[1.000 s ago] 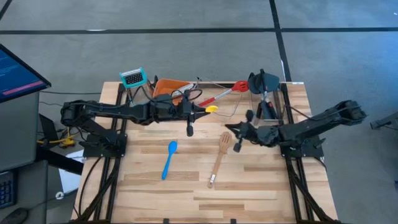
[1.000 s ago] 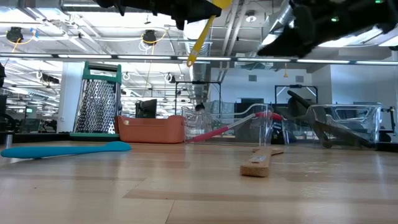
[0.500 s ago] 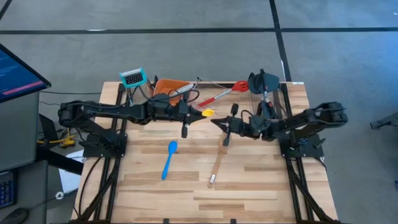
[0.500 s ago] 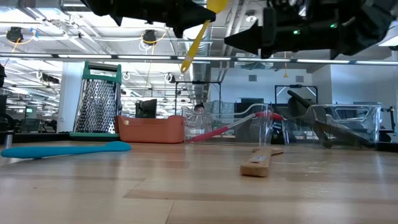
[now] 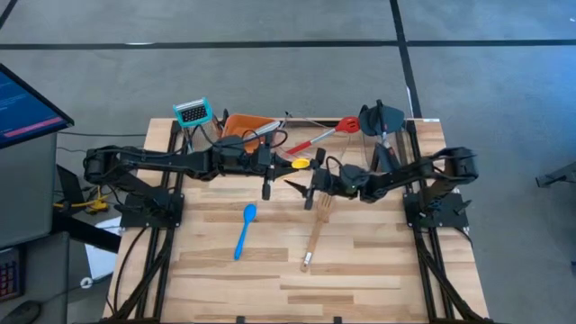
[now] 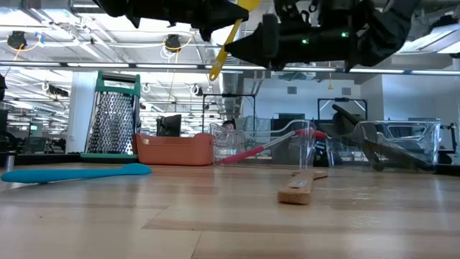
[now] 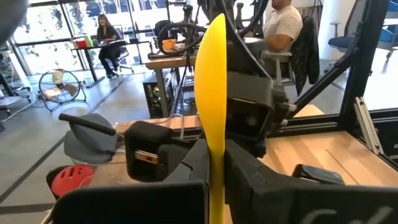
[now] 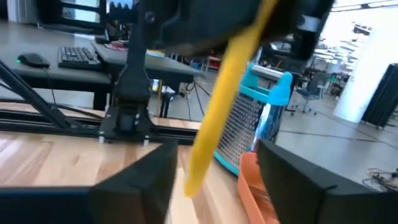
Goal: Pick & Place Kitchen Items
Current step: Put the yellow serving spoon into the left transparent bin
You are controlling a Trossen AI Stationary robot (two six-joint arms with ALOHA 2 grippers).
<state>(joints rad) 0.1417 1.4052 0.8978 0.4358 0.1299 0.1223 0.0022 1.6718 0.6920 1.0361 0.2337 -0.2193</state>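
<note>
The left end effector (image 5: 290,163) clamps the yellow spoon (image 5: 302,164) above the surface (image 5: 378,270), bowl toward the right end effector (image 5: 292,186), whose fingers stand apart around the handle, probably for a handover. No readable writing or brand shows.

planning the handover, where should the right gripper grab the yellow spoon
Probably the free handle end of the yellow spoon. The left gripper holds it near the bowl, handle slanting downward, and the right gripper, open, faces that end. Come from the right arm's side, fingers straddling the handle.
</note>
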